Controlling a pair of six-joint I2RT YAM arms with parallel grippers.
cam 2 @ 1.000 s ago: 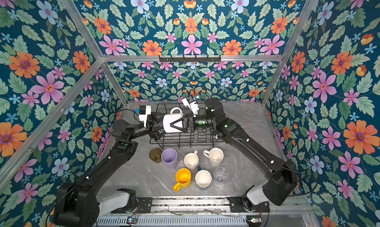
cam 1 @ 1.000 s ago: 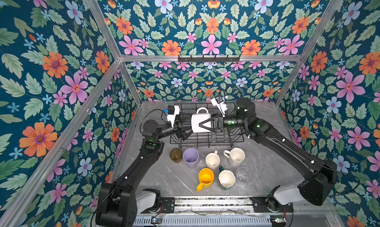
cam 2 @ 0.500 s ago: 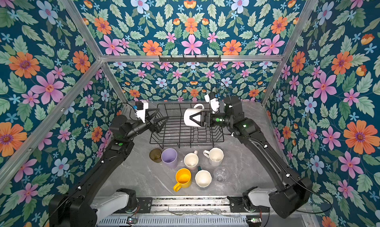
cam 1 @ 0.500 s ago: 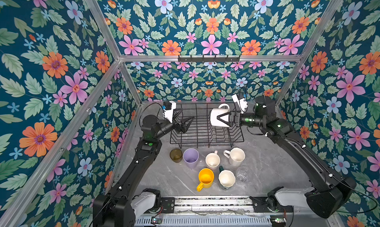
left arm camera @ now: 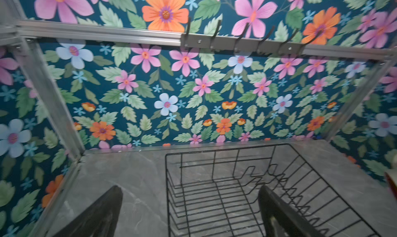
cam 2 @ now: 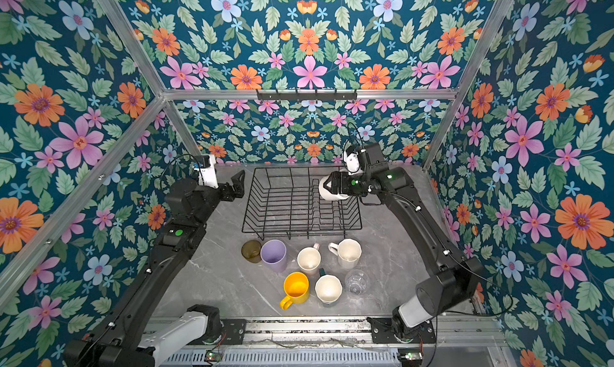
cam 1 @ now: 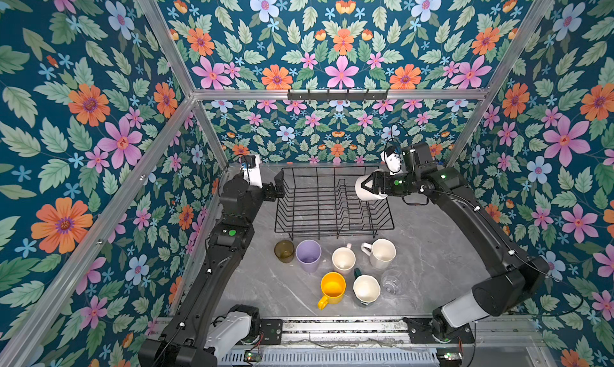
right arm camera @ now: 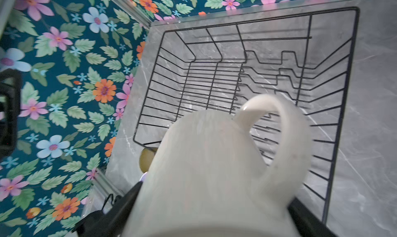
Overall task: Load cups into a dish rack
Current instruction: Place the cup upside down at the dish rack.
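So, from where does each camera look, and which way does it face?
Top views: both sit high at the front, facing down toward the back wall; the table, dish rack, standing cups, left arm and right arm show.
Left wrist: at the rack's left side, facing the back wall; the open left gripper shows.
Right wrist: above the rack's right side, looking down into it past the white mug in the right gripper.
Shared: all views show the rack.

White mug (right arm camera: 204,171) in right end effector (right arm camera: 212,212), black dish rack (right arm camera: 204,81) beyond.
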